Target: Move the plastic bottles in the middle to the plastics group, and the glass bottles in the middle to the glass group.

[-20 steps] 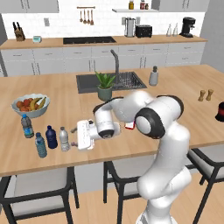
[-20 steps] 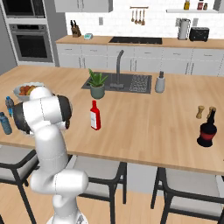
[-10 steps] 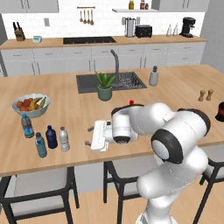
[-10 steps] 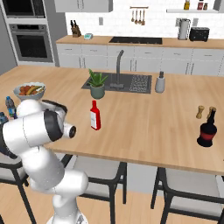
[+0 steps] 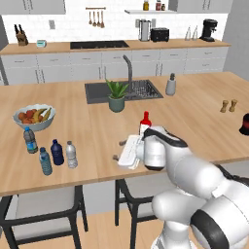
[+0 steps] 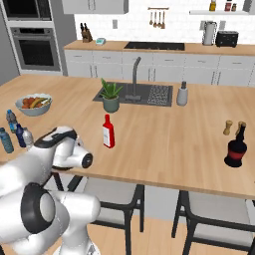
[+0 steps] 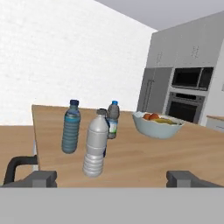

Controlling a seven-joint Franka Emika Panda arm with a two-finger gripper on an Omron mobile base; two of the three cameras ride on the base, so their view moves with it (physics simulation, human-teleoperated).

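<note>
Since the earlier pictures we see our arm swung further right along the near edge of the counter (image 5: 97,160), and the red bottle (image 5: 144,122), half hidden behind the arm a second ago, now shows its neck and shoulder above the wrist in the left base view. Our gripper (image 5: 121,150) hangs just above the near edge, pointing left toward the small bottles. In the hand view its two dark fingertips (image 7: 41,178) stand wide apart with nothing between them, so it is fully spread and holds nothing.

On the left part of the counter the clear greyish bottle (image 5: 71,154) stands upright, nearest to the gripper. Just left of it stands the navy bottle (image 5: 57,152), which the hand view mostly hides behind the greyish one. One blue-labelled water bottle (image 5: 45,161) stands just left of the navy bottle and a little nearer; the other blue-labelled water bottle (image 5: 30,140) stands further back, near the fruit bowl (image 5: 34,117). All four are upright and apart from each other.

In the right base view the red bottle (image 6: 108,132) stands alone in the middle of the counter, in front of the potted plant (image 6: 110,95), and a dark round-bellied bottle (image 6: 236,146) stands far right.
</note>
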